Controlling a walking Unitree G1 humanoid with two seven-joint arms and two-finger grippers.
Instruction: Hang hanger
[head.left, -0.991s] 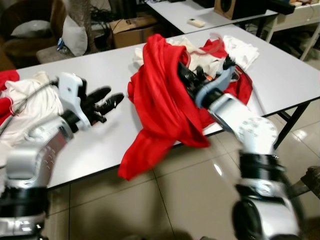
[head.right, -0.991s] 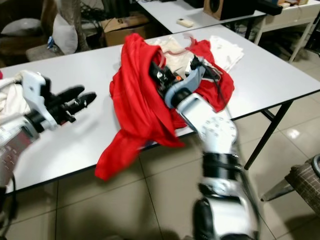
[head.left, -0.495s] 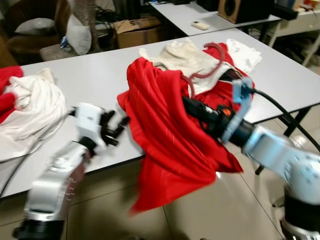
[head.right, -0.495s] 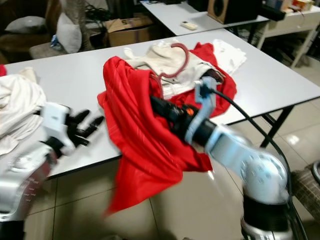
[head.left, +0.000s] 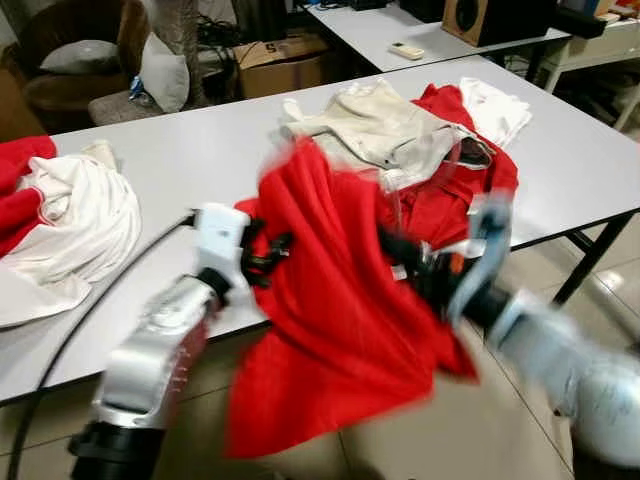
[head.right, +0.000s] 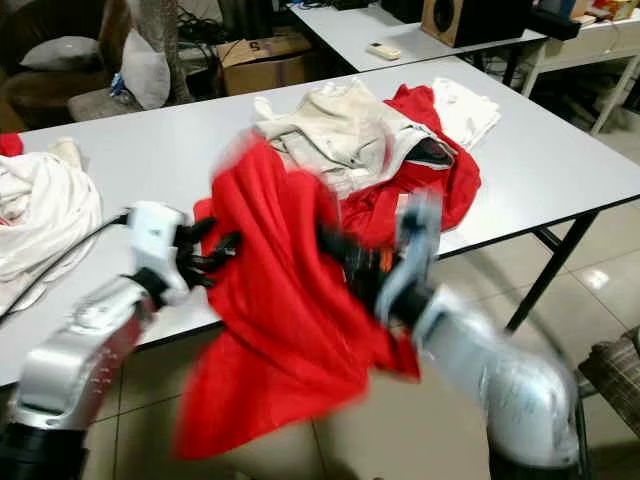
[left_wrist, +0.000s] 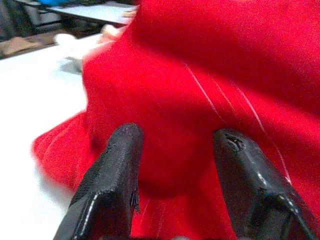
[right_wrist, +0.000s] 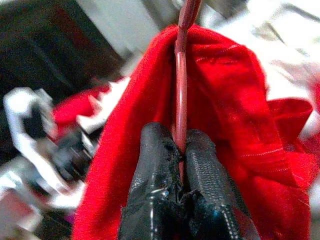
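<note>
My right gripper (right_wrist: 181, 150) pinched tight on red hanger (right_wrist: 182, 75), red garment (head.left: 340, 320) draped over it. Left gripper (left_wrist: 180, 155) spread wide, against the cloth.

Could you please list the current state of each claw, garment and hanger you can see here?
Right claw: shut on the red hanger.
Red hanger: pinched by its thin rod, inside the red garment.
Red garment: lifted, draped, hanging past the table edge.
Left claw: open, against the red garment.
Beige garment: crumpled on the table.
White garment: heaped on the table.
</note>
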